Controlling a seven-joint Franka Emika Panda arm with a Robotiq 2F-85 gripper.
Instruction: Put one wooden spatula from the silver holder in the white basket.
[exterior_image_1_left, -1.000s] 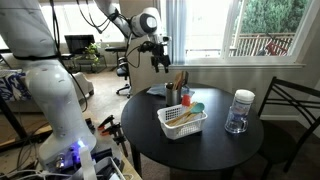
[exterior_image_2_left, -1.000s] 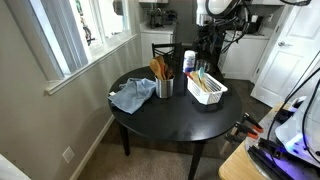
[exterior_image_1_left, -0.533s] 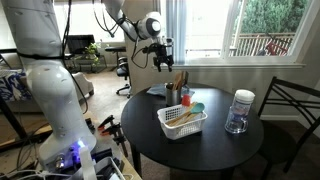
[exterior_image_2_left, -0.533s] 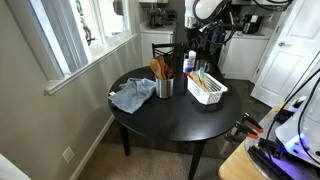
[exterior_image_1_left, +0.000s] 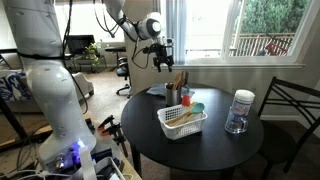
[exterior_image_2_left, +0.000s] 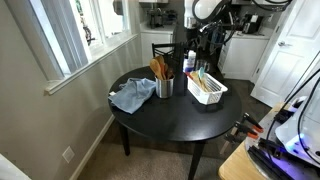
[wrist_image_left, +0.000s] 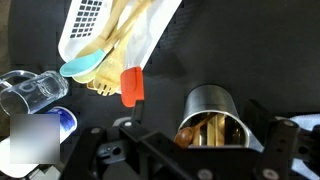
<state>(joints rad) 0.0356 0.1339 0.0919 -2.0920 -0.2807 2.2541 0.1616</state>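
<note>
The silver holder (exterior_image_1_left: 172, 97) stands on the round black table (exterior_image_1_left: 215, 150) next to the white basket (exterior_image_1_left: 182, 123). Several wooden utensils, the wooden spatula (exterior_image_1_left: 181, 81) among them, stick up out of the holder. In the wrist view the holder (wrist_image_left: 212, 112) lies right below the camera, with wooden handles and a wooden spoon (wrist_image_left: 195, 130) inside it. My gripper (exterior_image_1_left: 160, 60) hangs open and empty in the air above and a little to the side of the holder, touching nothing. Its dark fingers frame the holder in the wrist view (wrist_image_left: 200, 150). The holder (exterior_image_2_left: 164, 86) and basket (exterior_image_2_left: 207, 89) show in both exterior views.
The basket (wrist_image_left: 85, 20) holds a teal spoon (wrist_image_left: 85, 65), a red spatula (wrist_image_left: 132, 85) and pale utensils. A clear glass mug and a white and blue canister stand further along the table. A blue cloth (exterior_image_2_left: 132, 96) lies beside the holder. A chair (exterior_image_1_left: 290, 120) and a window stand close by.
Between one second and half a second ago the arm shifted slightly sideways above the holder. It has held still since. Nothing on the table moved.
</note>
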